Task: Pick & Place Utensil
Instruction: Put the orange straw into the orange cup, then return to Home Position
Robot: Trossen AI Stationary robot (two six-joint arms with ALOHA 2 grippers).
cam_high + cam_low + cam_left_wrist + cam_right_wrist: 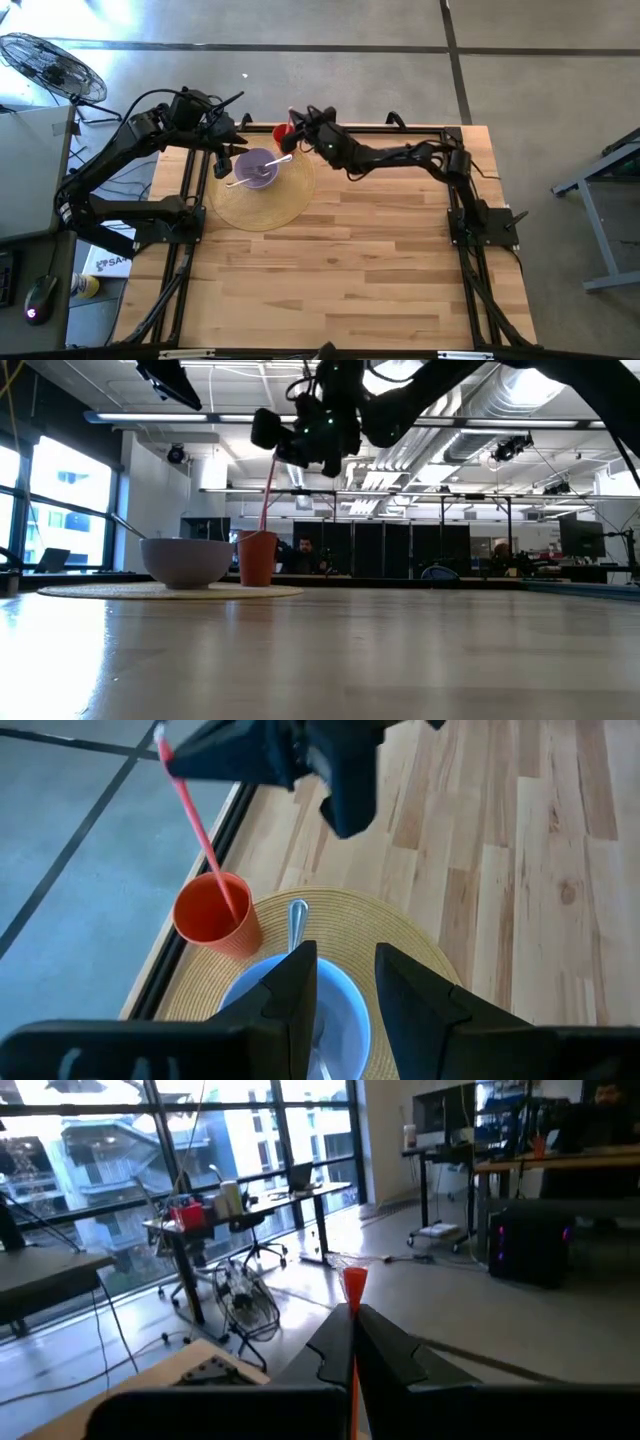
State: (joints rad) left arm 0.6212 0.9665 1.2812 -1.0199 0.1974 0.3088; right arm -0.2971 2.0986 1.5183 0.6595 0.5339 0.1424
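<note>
We saw the right gripper (291,119) up in the air over the far edge of the table (380,270), right above the orange cup (213,913). Its fingers were pressed together on a long red utensil (196,828), pinching its top end. The red utensil hung down at a slant, and its low end was inside the orange cup. The cup stood upright at the far rim of the round woven mat (285,205), just beside the purple bowl (258,167). The bowl sat on the mat too, and two silver utensils (268,165) rested in it, with their handles leaning out over opposite sides of the bowl's rim. The left gripper (345,988) hung over the bowl, near its left side. Its two dark fingers were spread a little apart, and we saw nothing between them. From the low camera, the cup (257,558) and the bowl (187,561) stood side by side, very close, and the red utensil (268,490) rose out of the cup up to the right gripper (283,444).
</note>
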